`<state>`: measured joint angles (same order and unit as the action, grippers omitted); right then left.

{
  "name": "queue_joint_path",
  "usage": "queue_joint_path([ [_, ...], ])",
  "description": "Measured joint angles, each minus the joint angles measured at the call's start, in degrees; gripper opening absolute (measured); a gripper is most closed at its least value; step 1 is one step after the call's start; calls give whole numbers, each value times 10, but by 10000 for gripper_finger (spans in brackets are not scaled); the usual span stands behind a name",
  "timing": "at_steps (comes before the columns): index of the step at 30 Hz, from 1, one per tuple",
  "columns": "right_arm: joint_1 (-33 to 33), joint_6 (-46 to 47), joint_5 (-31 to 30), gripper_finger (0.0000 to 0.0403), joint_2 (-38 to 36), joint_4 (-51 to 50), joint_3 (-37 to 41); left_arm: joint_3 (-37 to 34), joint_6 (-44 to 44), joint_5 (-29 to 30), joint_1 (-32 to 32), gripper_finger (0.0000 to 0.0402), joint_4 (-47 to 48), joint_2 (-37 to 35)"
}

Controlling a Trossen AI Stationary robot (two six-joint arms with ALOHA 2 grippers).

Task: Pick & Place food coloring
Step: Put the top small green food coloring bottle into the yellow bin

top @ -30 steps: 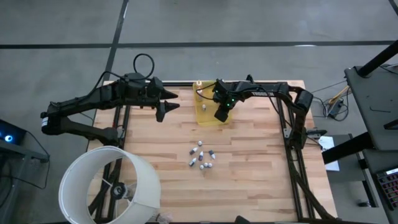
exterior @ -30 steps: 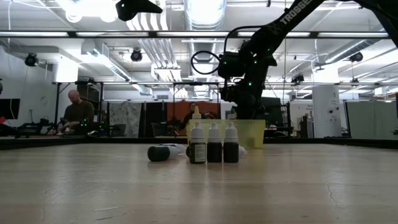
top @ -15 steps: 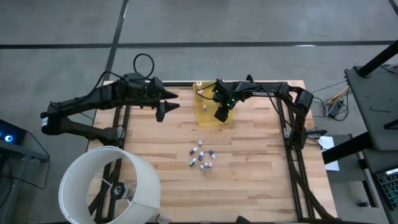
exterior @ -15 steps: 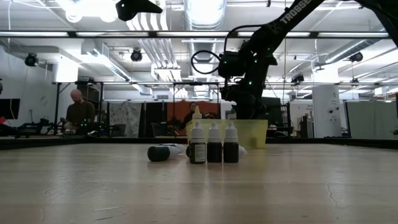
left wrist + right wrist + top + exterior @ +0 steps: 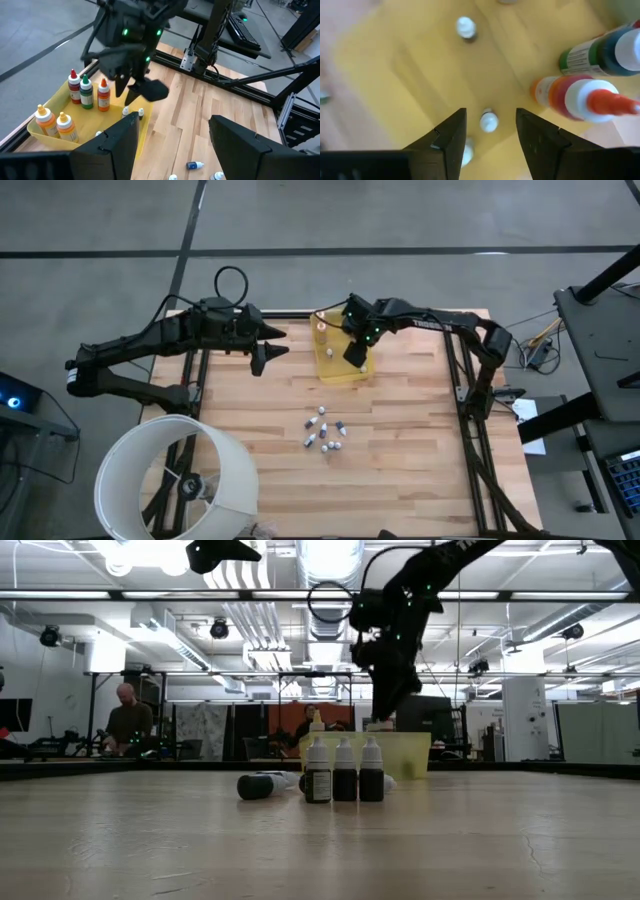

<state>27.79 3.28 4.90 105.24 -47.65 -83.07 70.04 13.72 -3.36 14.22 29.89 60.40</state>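
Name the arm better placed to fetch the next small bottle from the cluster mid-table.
Right, probably. The right gripper hangs open and empty over the yellow tray, nearer the bottle cluster. The left gripper waits farther off, beside the tray.

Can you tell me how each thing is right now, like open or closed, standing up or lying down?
Right claw: open, empty, above the yellow tray.
Left claw: open, empty, waiting off to the side.
Yellow tray: holds bottles.
Small bottle under the right claw: standing in the tray, let go.
Three bottles on the table: standing, in a row.
Dark bottle: lying on its side.
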Motion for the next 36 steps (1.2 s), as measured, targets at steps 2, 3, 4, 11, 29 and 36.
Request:
queue_joint_path([
  [2,-6,-1,18,157,-12,-20,-12,0,0,0,0,213,0,0],
  [3,-10,-1,27,155,-20,-28,-16,0,0,0,0,213,0,0],
  [4,-16,-2,36,153,-29,-35,-18,0,0,0,0,213,0,0],
  [11,-94,-1,46,138,-108,-42,0,0,0,0,0,213,0,0],
  [29,-272,46,41,118,-152,48,94,0,5,-42,-21,213,1,40],
  [36,-274,77,41,114,-167,40,100,0,-51,-52,-52,213,2,95],
])
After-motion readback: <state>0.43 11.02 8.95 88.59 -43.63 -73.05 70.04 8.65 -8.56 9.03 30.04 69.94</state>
